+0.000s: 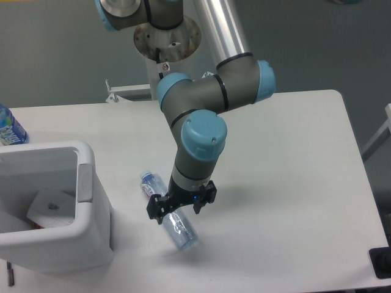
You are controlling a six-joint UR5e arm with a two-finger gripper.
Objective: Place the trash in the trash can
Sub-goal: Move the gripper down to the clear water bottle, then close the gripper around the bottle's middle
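Note:
The trash in view is a slim crushed clear bottle [181,234] lying diagonally on the white table, cap end up-left. My gripper [176,212] has come down over its middle, but is still well above it. The jaws stand wider than the bottle, so the gripper is open and not clamped. The trash can [86,183], a large white bin with a thick rim, stands at the left front of the table. A flat pale item [52,209] lies inside it. I cannot tell whether that is the wrapper.
A bottle with a deep-blue label [8,129] stands at the far left edge behind the bin. The arm's base [166,36] rises behind the table. A black object [382,262] sits at the lower right corner.

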